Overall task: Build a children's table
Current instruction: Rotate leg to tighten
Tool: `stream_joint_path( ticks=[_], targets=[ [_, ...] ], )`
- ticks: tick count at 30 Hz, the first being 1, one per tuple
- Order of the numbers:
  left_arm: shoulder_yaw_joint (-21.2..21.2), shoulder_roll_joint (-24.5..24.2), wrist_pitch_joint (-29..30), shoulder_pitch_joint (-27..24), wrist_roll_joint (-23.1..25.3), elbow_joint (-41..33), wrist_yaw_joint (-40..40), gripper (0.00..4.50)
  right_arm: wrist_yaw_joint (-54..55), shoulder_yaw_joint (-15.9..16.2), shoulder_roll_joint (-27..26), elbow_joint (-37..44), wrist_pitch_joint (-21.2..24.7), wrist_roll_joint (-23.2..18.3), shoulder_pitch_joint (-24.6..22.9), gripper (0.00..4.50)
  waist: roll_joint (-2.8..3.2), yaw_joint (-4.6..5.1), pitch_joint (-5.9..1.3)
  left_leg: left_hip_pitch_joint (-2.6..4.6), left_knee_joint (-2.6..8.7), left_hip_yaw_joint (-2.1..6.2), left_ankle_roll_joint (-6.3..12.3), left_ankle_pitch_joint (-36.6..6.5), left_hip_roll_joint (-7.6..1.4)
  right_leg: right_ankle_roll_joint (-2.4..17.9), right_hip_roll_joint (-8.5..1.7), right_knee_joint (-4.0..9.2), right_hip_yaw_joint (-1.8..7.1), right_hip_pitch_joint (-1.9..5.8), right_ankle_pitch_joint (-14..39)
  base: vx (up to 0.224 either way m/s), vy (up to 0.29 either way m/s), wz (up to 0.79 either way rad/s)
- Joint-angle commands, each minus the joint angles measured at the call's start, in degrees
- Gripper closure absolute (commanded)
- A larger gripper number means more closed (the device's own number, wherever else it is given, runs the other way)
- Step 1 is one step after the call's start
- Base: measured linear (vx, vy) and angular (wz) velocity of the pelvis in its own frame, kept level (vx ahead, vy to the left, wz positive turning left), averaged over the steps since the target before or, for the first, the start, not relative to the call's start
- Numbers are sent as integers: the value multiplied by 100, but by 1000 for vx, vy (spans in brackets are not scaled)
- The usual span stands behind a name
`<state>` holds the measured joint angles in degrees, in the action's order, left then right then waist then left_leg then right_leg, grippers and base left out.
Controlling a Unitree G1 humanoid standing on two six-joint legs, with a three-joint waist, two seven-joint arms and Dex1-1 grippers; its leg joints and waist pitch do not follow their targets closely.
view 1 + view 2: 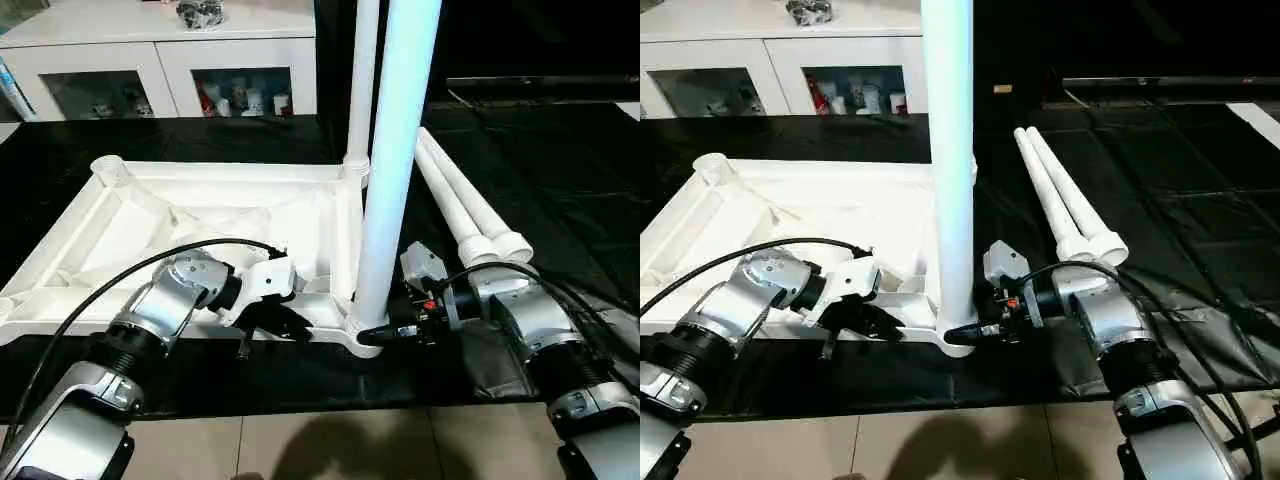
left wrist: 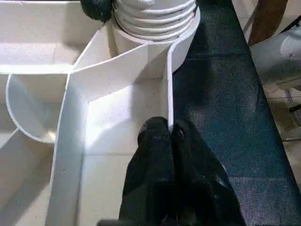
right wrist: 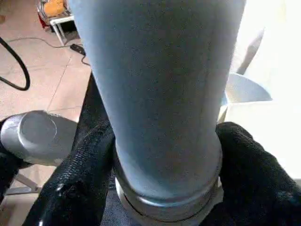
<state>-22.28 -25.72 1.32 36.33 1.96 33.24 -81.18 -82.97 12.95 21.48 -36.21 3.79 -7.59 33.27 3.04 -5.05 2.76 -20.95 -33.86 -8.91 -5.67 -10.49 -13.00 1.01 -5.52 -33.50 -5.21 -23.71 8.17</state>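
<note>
The table top lies underside up on the work table's black mat, with one leg upright in its near right corner socket and another leg upright in the far right one. Two loose legs lie side by side on the mat to its right, and a cabinet stands beyond the far edge.

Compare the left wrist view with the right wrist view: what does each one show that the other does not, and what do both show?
Left wrist view: the left end effector shut on the thin rim of the table top, beside the black mat.

Right wrist view: the right end effector with a black finger on each side of the leg, plus a tiled floor with a cable.

Both: the upright leg at its corner socket.
</note>
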Motion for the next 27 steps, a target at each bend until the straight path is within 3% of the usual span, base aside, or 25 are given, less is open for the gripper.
stream_joint_path(
  ticks=[1, 6, 9, 10, 11, 12, 13, 15, 17, 18, 21, 22, 24, 27],
  targets=[
    [-206, 0, -43, -82, 60, -99, -245, 450, 18, 8, 1, 21, 46, -50, 105, 165, -43, 27, -437, 30, 374, -120, 392, -1043, 15, 1372, -183, 274, 190, 370, 1223, 0, 0, 0],
    [-24, 153, 275, -60, -39, -16, 77, 450, 198, -92, -126, 186, 302, -163, -54, 176, -31, 32, -434, 33, 370, -126, 392, -1041, 19, 1404, -176, 273, 193, 370, 1181, 0, 0, 0],
    [203, 389, 661, 47, -27, 141, 750, 450, 1045, -119, -371, 227, 363, 67, -204, 178, -1, 39, -407, 38, 384, -128, 299, -1160, 22, 1304, -174, 309, 196, 354, 1424, 0, 0, 0],
    [303, 487, 798, 77, -70, 170, 961, 450, 1355, -144, -484, 226, 456, 123, -225, 178, -14, 72, -378, 50, 411, -114, 178, -1435, 49, 1140, -180, 360, 174, 363, 1992, 0, 0, 0],
    [365, 559, 918, 97, -96, 170, 1109, 450, 1568, -166, -584, 231, 558, 138, -234, 178, 1, 80, -367, 62, 416, -114, 154, -1536, 61, 1062, -180, 395, 166, 355, 2218, 0, 0, 0],
    [365, 559, 918, 97, -96, 170, 1109, 450, 1568, -166, -584, 231, 558, 138, -234, 178, -24, 119, -347, 71, 429, -99, 96, -1694, 74, 937, -174, 422, 159, 356, 2530, 0, 0, 0],
    [471, 702, 1179, 151, -89, 172, 1475, 450, 1936, -217, -805, 232, 775, 125, -235, 178, 22, 129, -344, 86, 437, -89, 75, -1773, 74, 894, -182, 439, 157, 353, 2646, 0, 0, 0],
    [575, 883, 1511, 242, -19, 172, 1979, 450, 2509, -301, -1125, 111, 924, 150, -173, 178, -12, 216, -334, 107, 439, -79, 50, -1952, 95, 798, -168, 482, 144, 345, 2872, 0, 0, 0],
    [894, 1241, 2032, 375, -97, 119, 2715, 450, 3521, -429, -1580, -267, 912, 285, 44, 178, -6, 327, -328, 100, 433, -70, -1, -1956, 103, 753, -175, 499, 132, 314, 2996, 0, 0, 0],
    [894, 1241, 2032, 375, -97, 119, 2715, 450, 3521, -429, -1580, -267, 912, 285, 44, 178, -19, 383, -332, 77, 422, -48, -5, -1977, 134, 669, -171, 526, 85, 346, 3176, 0, 0, 0],
    [1052, 1465, 2295, 421, -63, 22, 3215, 450, 4327, -576, -1919, -513, 967, 356, 255, 178, -10, 446, -344, 72, 420, -44, 104, -1942, 142, 616, -171, 576, 55, 334, 3144, 0, 0, 0],
    [1199, 1644, 2419, 476, -52, 20, 3672, 450, 4702, -626, -2132, -630, 960, 410, 387, 179, -56, 468, -341, 79, 413, -53, 140, -1933, 142, 657, -162, 577, 57, 310, 3071, 0, 0, 0],
    [1249, 1702, 2457, 497, -48, 20, 3830, 450, 4803, -637, -2196, -653, 969, 437, 422, 179, -48, 473, -353, 91, 397, -67, 202, -1881, 150, 713, -159, 573, 71, 303, 2959, 0, 0, 0],
    [1344, 1762, 2556, 509, -13, -50, 4099, 450, 4896, -662, -2302, -686, 892, 483, 464, 179, -70, 465, -358, 54, 420, -62, 261, -1796, 124, 789, -159, 530, 85, 326, 2723, 0, 0, 0]
  ],
)
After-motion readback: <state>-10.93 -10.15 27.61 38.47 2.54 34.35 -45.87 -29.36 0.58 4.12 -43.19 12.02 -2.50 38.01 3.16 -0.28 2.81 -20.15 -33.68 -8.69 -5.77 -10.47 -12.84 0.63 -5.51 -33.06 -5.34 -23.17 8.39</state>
